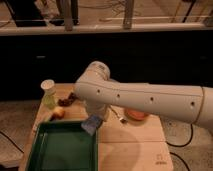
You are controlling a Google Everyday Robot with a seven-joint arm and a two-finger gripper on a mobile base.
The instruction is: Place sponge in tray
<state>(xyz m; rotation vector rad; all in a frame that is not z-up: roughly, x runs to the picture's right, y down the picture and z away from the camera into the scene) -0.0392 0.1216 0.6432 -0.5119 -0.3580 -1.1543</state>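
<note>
The pale blue-grey sponge [91,124] hangs tilted over the far right corner of the dark green tray [45,155], which sits at the front left of the wooden table. My gripper [95,118] comes down from the white arm right above the sponge and is shut on it. The sponge hides only the tips of the gripper.
A small round orange dish [136,115] sits on the table right of the gripper, partly behind the arm. A pale green cup [48,93] stands at the far left, with a dark item [67,99] and a small round fruit [59,112] near it. The wooden table [135,150] ends in front.
</note>
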